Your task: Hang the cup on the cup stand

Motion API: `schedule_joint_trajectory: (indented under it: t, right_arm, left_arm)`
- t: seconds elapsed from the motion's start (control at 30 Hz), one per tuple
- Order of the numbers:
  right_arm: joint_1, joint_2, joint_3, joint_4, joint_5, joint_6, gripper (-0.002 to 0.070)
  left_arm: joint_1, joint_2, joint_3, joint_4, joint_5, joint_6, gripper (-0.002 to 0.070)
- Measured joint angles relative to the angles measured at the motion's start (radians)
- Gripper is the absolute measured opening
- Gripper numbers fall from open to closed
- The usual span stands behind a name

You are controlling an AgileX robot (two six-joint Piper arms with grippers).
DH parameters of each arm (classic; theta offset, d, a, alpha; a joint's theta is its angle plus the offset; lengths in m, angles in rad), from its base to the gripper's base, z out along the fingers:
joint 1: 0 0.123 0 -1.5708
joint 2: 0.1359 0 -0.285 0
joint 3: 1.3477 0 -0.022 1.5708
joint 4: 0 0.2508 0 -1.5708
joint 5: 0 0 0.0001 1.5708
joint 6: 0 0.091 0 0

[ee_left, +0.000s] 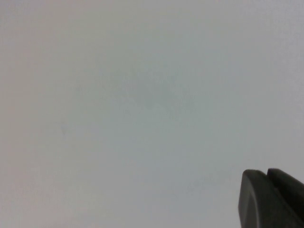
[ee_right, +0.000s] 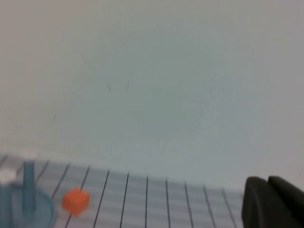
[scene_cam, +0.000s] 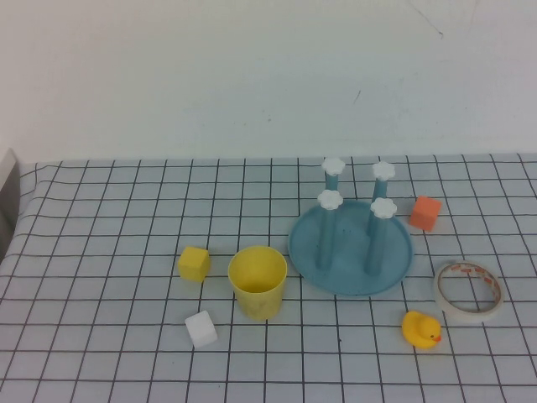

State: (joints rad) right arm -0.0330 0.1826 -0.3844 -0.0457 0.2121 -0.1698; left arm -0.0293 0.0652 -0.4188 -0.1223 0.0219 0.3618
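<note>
your left gripper (ee_left: 268,199) and right gripper (ee_right: 270,202) are closed, empty; the cup (scene_cam: 258,281) stands upright just left of the cup stand (scene_cam: 351,248).

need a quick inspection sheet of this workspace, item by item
surface: table under a white cloth with a black grid
job's things: yellow cup upright, mouth up, just left of the blue cup stand; its four pegs are bare
clutter: yellow cube, white cube, orange cube, tape roll, rubber duck
hands: left hand shut, raised, facing the wall; right hand shut, raised over the table's right side; both hold nothing
cables: nothing seen
surroundings: plain white wall
</note>
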Motion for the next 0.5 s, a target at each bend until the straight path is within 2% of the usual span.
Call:
schedule_joint_trajectory:
  t: [0.13, 0.27, 0.5]
  right_arm:
    - [0.000, 0.193, -0.036, 0.004, 0.117, -0.010, -0.0001]
    - [0.000, 0.407, -0.081, 0.046, 0.207, -0.021, -0.0001]
    - [0.026, 0.760, -0.174, 0.274, 0.281, -0.197, -0.0001]
  left_arm:
    - [0.000, 0.105, -0.033, -0.002, 0.194, -0.019, -0.0003]
    - [0.000, 0.220, -0.034, -0.017, 0.388, -0.102, -0.0003]
    - [0.000, 0.386, -0.034, -0.071, 0.563, -0.129, -0.0003]
